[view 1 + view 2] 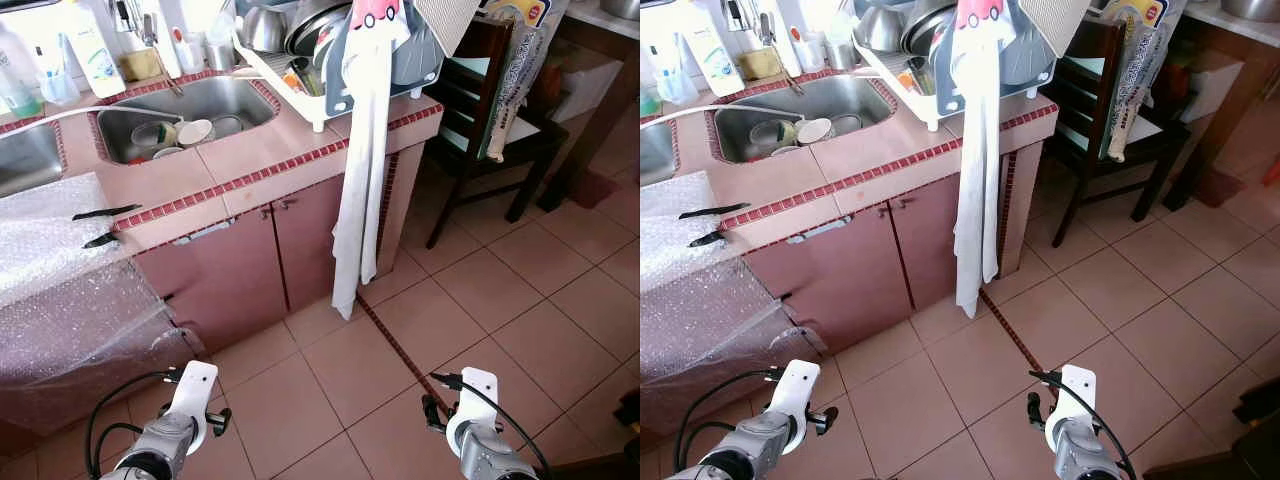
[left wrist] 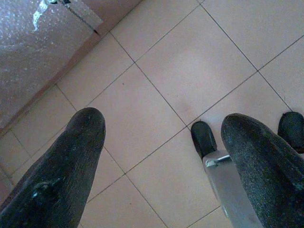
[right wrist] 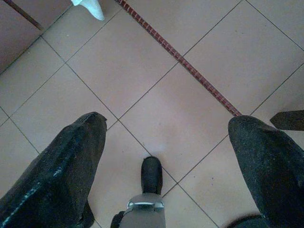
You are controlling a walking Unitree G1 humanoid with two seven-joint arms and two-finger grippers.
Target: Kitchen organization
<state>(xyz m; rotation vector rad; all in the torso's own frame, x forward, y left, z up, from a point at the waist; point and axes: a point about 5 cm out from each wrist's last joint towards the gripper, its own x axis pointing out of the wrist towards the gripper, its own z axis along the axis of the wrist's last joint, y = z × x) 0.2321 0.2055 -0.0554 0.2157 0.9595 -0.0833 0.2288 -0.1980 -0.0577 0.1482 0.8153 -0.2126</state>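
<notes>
While both arms hang low, left claw (image 2: 161,156) released, right claw (image 3: 166,156) released, tiled floor (image 1: 470,300) beside counter edge (image 1: 240,185)

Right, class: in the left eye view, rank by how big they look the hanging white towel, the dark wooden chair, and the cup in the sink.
1. Dark wooden chair, though partly hidden and farther away, so only narrowly ahead.
2. Hanging white towel, long but narrow.
3. Cup in the sink, clearly smallest.

Open tiled floor (image 1: 480,300) ahead; counter (image 1: 250,170), hanging towel (image 1: 360,180), chair (image 1: 490,120) block beyond.
</notes>
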